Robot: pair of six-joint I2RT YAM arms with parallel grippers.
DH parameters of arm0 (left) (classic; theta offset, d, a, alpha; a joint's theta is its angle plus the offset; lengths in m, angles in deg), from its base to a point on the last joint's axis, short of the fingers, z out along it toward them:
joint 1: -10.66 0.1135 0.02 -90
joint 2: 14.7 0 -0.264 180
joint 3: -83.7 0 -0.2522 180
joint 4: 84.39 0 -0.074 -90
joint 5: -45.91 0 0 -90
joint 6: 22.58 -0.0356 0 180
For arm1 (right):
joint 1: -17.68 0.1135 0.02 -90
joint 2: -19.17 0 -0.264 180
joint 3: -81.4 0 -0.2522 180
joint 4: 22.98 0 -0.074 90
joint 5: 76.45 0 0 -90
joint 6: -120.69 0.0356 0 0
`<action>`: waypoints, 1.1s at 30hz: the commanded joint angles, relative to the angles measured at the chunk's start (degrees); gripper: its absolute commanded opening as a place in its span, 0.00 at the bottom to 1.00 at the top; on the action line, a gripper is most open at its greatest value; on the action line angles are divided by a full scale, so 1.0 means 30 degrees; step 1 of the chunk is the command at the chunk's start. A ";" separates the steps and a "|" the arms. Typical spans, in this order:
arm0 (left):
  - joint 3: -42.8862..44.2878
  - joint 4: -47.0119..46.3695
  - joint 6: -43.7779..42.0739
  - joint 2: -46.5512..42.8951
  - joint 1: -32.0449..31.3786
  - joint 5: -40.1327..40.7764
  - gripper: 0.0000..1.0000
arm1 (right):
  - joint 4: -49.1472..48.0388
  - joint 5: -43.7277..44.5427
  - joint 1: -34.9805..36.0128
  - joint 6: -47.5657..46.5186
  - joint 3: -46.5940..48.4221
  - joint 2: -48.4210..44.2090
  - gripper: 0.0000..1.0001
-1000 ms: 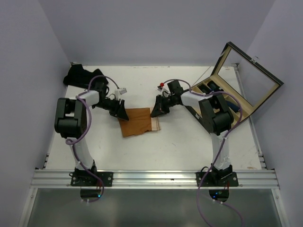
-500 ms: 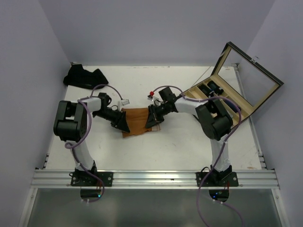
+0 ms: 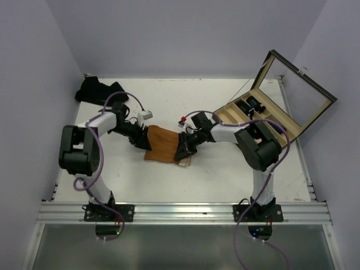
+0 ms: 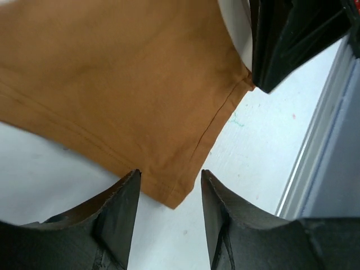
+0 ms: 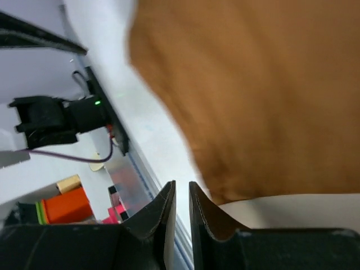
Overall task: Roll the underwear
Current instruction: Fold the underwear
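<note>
**Q:** Overhead view: where is the garment?

**A:** The rust-orange underwear [image 3: 163,144] is lying flat mid-counter [image 3: 225,174]. The left tool [image 3: 145,143] is sitting at its left edge and the right tool [image 3: 181,153] at its right edge. The dark underwear [image 3: 97,90] is lying in the far left corner. The wooden box [image 3: 264,115] is standing open at the right.

**Q:** Left wrist view?

**A:** The jaws are standing partly apart and gripping nothing. A cloth corner is pointing into the gap.

**Q:** Right wrist view?

**A:** The jaws are showing only a narrow slit near the cream waistband [image 5: 281,205]. The view is blurred, so I cannot tell whether they are pinching cloth.
</note>
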 commanded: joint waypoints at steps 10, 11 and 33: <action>-0.7676 -0.7734 -0.7195 -1.2548 -0.4904 0.6582 0.49 | 0.4910 0.2132 -0.0004 -0.5230 0.6010 -0.0858 0.18; -0.8178 -0.8726 -0.8040 -1.2757 -0.5347 0.6584 0.49 | 0.4971 0.2395 -0.0004 -0.5171 0.6071 -0.0391 0.18; -0.9239 -0.9587 -1.2091 -0.7839 -0.8487 0.9133 0.28 | 0.5468 0.3217 0.0171 -0.6663 0.6598 0.3774 0.17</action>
